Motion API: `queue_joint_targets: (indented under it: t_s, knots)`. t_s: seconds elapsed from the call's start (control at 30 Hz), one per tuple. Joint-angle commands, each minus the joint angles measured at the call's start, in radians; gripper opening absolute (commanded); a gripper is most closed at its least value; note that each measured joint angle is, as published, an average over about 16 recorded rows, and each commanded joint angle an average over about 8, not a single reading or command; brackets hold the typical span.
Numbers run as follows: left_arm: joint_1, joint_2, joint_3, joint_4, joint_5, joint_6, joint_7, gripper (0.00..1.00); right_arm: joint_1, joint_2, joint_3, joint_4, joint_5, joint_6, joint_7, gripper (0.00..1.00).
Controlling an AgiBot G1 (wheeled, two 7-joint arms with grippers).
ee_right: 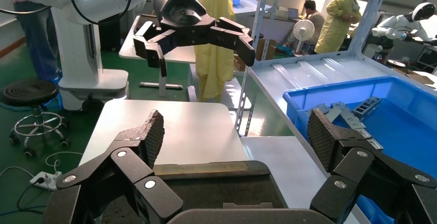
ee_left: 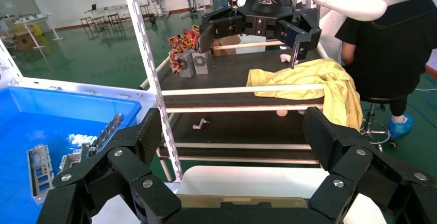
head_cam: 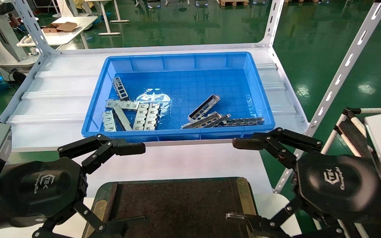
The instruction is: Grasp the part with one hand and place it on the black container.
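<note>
The black container (head_cam: 177, 205) lay bare between the left hand (head_cam: 124, 188) and right hand (head_cam: 235, 180), both spread and empty; next, reach a part (head_cam: 203, 107) in the blue bin (head_cam: 177, 134)

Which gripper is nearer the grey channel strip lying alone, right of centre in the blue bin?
Right. The right gripper hovers open just outside the bin's front right corner, near the strip. The left gripper, also open, sits off the front left corner, farther away.

Bright overhead light; glare on blue bin (head_cam: 177, 96) floor; frames sharp.
</note>
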Motion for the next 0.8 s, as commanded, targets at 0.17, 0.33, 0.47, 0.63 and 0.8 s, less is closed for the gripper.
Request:
queue_joint_targets:
  t_s: [0.17, 0.33, 0.47, 0.63, 0.8]
  knots:
    - [0.0, 0.0, 0.0, 0.0, 0.0, 0.0, 0.0, 1.0, 0.0, 0.0, 0.0, 0.0, 0.0, 0.0, 0.0, 1.0]
    - [0.0, 0.0, 0.0, 0.0, 0.0, 0.0, 0.0, 1.0, 0.0, 0.0, 0.0, 0.0, 0.0, 0.0, 0.0, 1.0]
    - [0.0, 0.0, 0.0, 0.0, 0.0, 0.0, 0.0, 1.0, 0.0, 0.0, 0.0, 0.0, 0.0, 0.0, 0.0, 1.0]
    - [0.0, 0.0, 0.0, 0.0, 0.0, 0.0, 0.0, 1.0, 0.0, 0.0, 0.0, 0.0, 0.0, 0.0, 0.0, 1.0]
    - [0.0, 0.0, 0.0, 0.0, 0.0, 0.0, 0.0, 1.0, 0.0, 0.0, 0.0, 0.0, 0.0, 0.0, 0.0, 1.0]
